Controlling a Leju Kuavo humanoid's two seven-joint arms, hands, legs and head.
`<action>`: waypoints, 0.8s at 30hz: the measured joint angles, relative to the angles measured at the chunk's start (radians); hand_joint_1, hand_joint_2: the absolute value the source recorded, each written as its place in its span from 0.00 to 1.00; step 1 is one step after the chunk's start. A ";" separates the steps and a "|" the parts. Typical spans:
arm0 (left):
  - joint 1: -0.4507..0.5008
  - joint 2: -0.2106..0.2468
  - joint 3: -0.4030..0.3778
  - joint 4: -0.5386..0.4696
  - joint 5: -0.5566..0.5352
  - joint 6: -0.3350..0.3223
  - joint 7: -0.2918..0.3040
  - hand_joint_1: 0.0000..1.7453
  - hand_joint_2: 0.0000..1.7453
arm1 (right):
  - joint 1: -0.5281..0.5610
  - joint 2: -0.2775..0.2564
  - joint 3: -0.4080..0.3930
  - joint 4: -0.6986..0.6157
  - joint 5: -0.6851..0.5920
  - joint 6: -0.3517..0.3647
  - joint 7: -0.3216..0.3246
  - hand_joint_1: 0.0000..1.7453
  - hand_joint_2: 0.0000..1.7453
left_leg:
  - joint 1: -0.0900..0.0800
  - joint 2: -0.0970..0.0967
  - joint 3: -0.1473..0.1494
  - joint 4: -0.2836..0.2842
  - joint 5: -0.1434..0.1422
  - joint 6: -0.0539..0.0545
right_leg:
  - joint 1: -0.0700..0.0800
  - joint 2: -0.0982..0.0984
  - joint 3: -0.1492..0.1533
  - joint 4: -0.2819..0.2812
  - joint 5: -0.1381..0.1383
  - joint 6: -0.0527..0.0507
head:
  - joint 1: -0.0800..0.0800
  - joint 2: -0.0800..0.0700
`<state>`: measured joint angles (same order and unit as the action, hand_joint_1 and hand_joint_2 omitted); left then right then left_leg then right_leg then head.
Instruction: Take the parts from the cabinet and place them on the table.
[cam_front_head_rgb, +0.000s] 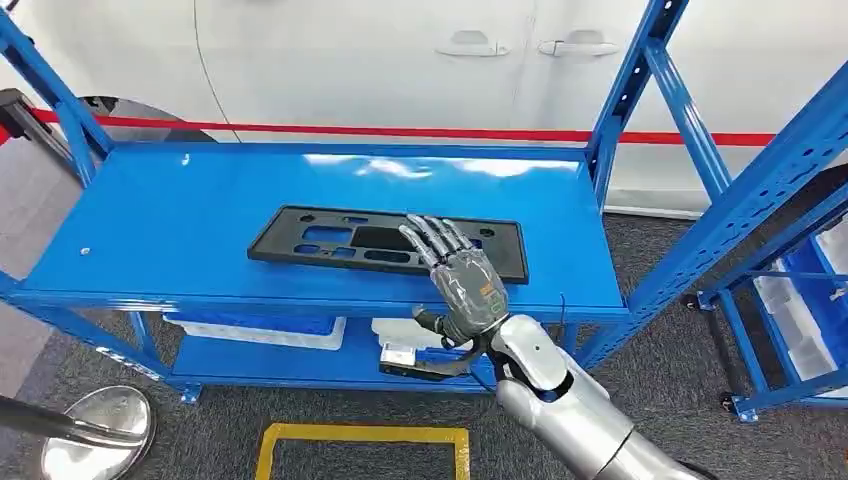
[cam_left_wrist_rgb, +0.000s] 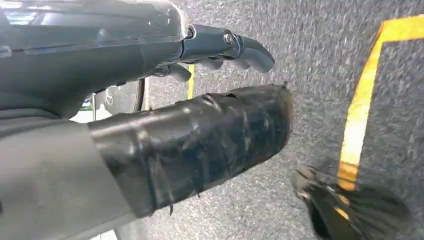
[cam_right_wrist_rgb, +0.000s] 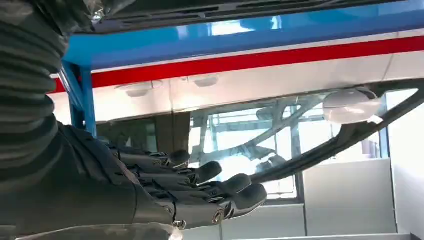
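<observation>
Flat black plastic panel with cut-out slots (cam_front_head_rgb: 385, 243) lay on the top shelf of the blue metal rack (cam_front_head_rgb: 180, 215), toward its front edge; right hand (cam_front_head_rgb: 460, 272) hovered over its right half, fingers extended and spread, grasping nothing. Judgement: best to lower squarely and grip the near long edge, since the part is thin and flush to the shelf. Left wrist view showed the left hand (cam_left_wrist_rgb: 220, 47) hanging over grey carpet, released so far as visible; right wrist view showed fingers (cam_right_wrist_rgb: 200, 192) apart from the side.

right hand (cam_front_head_rgb: 462, 282) raised, fingers (cam_right_wrist_rgb: 210, 172) extended, empty, left hand (cam_left_wrist_rgb: 220, 47) hanging, fingers loosely curled
</observation>
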<state>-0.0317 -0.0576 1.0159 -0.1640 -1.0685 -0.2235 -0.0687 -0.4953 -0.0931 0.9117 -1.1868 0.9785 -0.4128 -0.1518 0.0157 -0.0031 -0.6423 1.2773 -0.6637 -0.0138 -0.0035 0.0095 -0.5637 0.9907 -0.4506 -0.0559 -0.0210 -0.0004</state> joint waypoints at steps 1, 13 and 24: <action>0.003 0.001 0.002 0.000 0.000 0.000 0.000 0.00 0.00 | 0.000 0.001 0.000 0.003 0.000 0.000 0.000 0.00 1.00 | 0.001 0.000 -0.009 -0.026 0.005 0.001 | -0.001 0.003 0.019 0.000 -0.013 0.002 | 0.000 0.000; 0.005 0.003 0.009 0.000 -0.004 0.021 -0.001 0.00 0.00 | -0.013 0.001 0.005 0.042 -0.016 0.022 -0.016 0.00 1.00 | -0.001 -0.001 0.059 -0.287 0.232 0.053 | -0.007 -0.001 -0.053 0.246 -0.139 0.064 | 0.006 0.000; -0.003 -0.002 0.011 0.002 -0.003 0.035 -0.001 0.00 0.00 | -0.040 -0.046 0.051 0.088 -0.044 0.171 -0.036 0.00 1.00 | -0.009 -0.005 0.154 -0.289 0.151 0.025 | 0.013 -0.006 -0.085 0.030 0.043 0.014 | 0.005 0.000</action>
<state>-0.0351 -0.0595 1.0269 -0.1617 -1.0719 -0.1884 -0.0694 -0.5350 -0.1393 0.9632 -1.0986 0.9349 -0.2421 -0.1873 0.0068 -0.0076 -0.4883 0.9883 -0.5123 0.0110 0.0091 0.0039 -0.6486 1.0202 -0.4077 -0.0415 -0.0164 -0.0004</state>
